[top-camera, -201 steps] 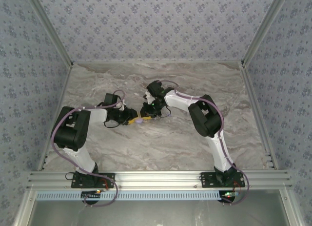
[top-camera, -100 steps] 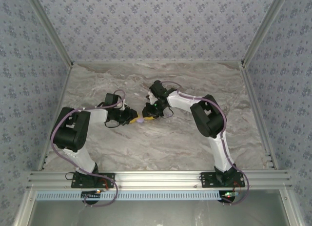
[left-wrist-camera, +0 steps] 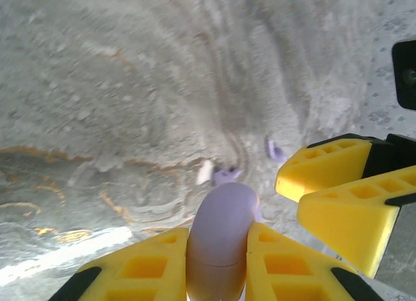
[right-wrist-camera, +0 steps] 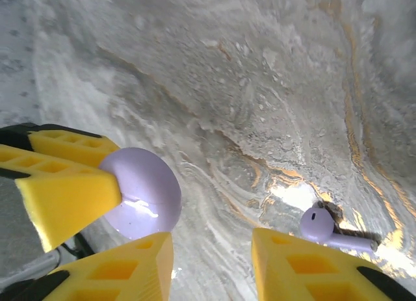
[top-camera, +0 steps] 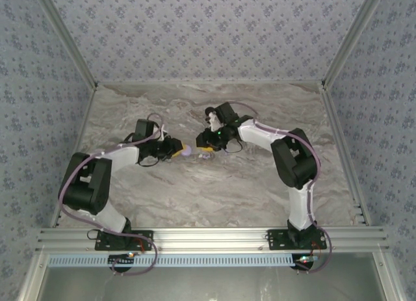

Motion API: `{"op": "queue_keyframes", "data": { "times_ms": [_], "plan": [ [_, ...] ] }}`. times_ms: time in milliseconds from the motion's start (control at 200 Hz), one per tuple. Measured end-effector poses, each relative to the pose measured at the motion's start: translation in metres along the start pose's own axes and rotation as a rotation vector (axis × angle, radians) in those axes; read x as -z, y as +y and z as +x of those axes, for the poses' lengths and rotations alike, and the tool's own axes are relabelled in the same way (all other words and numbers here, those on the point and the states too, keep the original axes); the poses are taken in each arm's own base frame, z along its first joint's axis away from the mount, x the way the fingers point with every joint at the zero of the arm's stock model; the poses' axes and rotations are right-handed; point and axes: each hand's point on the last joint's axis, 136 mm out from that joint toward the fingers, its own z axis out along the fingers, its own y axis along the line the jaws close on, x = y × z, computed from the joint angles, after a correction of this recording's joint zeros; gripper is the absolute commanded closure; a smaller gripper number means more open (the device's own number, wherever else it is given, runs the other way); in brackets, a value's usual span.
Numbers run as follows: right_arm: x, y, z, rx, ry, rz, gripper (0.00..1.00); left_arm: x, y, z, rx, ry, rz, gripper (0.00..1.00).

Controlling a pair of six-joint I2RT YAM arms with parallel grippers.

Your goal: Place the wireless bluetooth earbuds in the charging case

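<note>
**Left gripper holding the charging case opposite the parted right gripper, above a marble-patterned table.**

At left, the left gripper (top-camera: 177, 153) has its yellow fingers (left-wrist-camera: 146, 265) clamped on the charging case (left-wrist-camera: 221, 229), a round pale lavender puck gripped edgewise between the pads. Just beyond the case, the earbuds (left-wrist-camera: 225, 176) lie loose on the table (top-camera: 195, 197) as two small lavender pieces, blurred in the left wrist view. At right, the right gripper (right-wrist-camera: 211, 249) faces the case with its fingers apart and nothing between them. A stemmed earbud (right-wrist-camera: 317, 224) rests on the table just beside its right finger.
</note>
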Motion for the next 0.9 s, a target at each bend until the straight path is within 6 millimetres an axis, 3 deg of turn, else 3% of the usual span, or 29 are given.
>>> {"op": "queue_keyframes", "data": {
  "times_ms": [250, 505, 900],
  "plan": [
    [0.053, 0.026, -0.022, 0.074, -0.115, -0.16, 0.5, 0.029, -0.057, -0.022, -0.13, -0.101, 0.121, 0.78],
    [0.066, 0.059, -0.022, 0.171, -0.124, -0.302, 0.46, 0.049, -0.105, -0.023, -0.256, -0.133, 0.219, 0.78],
    [0.072, 0.081, -0.022, 0.226, -0.12, -0.394, 0.46, 0.051, -0.116, -0.016, -0.31, -0.124, 0.237, 0.77]
  ]
}}
